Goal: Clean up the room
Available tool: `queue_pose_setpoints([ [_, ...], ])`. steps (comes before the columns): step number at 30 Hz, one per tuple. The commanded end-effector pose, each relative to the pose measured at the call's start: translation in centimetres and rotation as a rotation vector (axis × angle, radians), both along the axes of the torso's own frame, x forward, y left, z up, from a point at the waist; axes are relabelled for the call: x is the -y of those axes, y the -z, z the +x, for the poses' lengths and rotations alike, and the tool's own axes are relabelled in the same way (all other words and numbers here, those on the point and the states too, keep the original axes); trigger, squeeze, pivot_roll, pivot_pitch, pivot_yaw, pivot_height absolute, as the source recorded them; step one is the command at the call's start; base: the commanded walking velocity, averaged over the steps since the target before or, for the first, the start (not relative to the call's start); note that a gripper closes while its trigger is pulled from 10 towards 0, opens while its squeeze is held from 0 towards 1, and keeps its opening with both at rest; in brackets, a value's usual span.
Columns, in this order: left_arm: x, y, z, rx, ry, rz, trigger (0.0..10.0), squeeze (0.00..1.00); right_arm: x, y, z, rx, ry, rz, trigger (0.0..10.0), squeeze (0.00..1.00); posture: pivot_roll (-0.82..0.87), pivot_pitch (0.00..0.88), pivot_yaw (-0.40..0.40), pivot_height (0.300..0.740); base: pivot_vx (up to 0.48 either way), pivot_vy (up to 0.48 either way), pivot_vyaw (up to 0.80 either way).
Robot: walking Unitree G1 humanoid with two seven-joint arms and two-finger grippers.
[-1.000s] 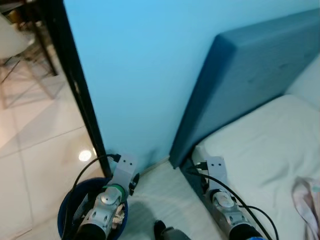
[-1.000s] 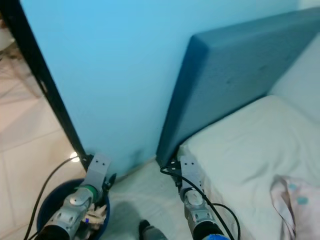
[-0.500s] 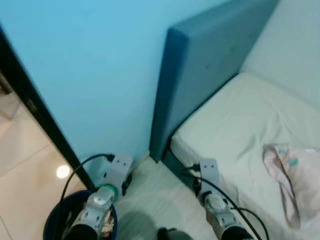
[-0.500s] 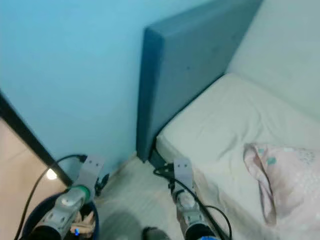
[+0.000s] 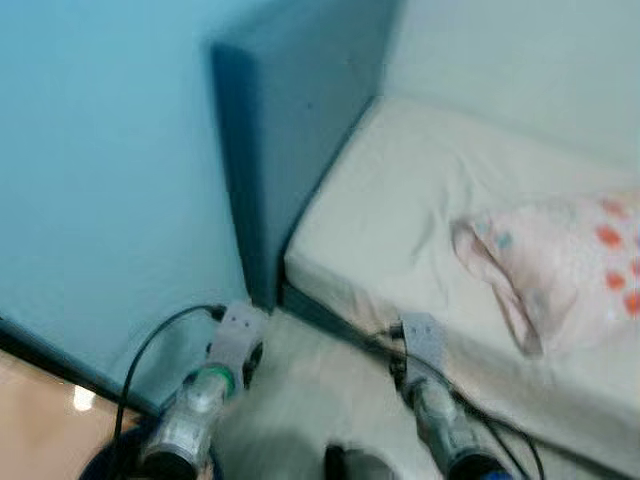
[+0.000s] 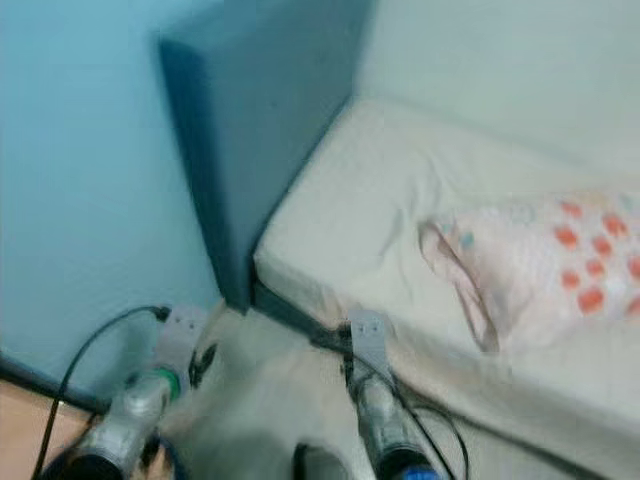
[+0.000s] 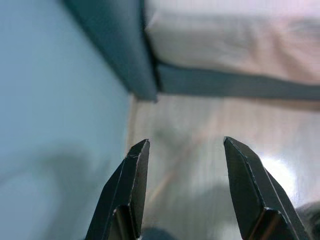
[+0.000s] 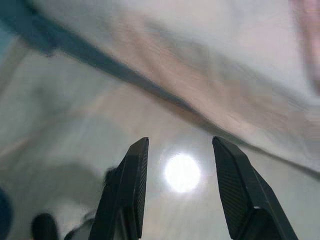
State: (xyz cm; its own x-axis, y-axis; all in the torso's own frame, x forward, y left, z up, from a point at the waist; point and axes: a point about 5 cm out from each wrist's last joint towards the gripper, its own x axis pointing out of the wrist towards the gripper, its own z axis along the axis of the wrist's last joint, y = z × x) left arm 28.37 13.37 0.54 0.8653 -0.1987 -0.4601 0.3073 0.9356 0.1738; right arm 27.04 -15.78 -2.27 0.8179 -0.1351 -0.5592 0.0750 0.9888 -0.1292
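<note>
A pale pink pillow with orange and blue dots [image 5: 570,270] lies on the white bed [image 5: 400,190], at its right side. Both arms hang low at the bottom of the eye views, over the pale floor beside the bed. My left gripper [image 7: 185,190] is open with nothing between its fingers, pointing at the floor near the bed's corner. My right gripper [image 8: 180,190] is open too and holds nothing, aimed at the floor along the bed's lower edge. The eye views are blurred.
A teal headboard [image 5: 290,130] stands against the light blue wall [image 5: 90,180]. The rim of a blue bin [image 5: 100,465] shows at the bottom left under my left arm. Pale floor [image 5: 320,400] runs between the wall and the bed.
The whole picture has swung: the camera has turned right, so the doorway and bin slid off to the left and the bed with the dotted pillow came into the middle. Both arms hang as before.
</note>
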Motion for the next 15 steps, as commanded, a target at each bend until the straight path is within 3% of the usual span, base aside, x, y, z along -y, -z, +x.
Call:
queue_pose_setpoints([
  [1,0.01,0.84,-0.81,-0.035,0.002,0.004,10.0,0.0,-0.16,0.3,-0.33,-0.015,-0.002,0.003,10.0,0.0,0.0,0.124,0.013,0.74,0.0,0.0,-0.8],
  [15,0.2,0.53,-0.62,-0.018,-0.022,-0.042,10.0,0.0,0.01,0.25,-0.35,-0.011,0.0,-0.002,10.0,0.0,-0.01,0.126,0.012,0.74,0.0,0.0,-0.8],
])
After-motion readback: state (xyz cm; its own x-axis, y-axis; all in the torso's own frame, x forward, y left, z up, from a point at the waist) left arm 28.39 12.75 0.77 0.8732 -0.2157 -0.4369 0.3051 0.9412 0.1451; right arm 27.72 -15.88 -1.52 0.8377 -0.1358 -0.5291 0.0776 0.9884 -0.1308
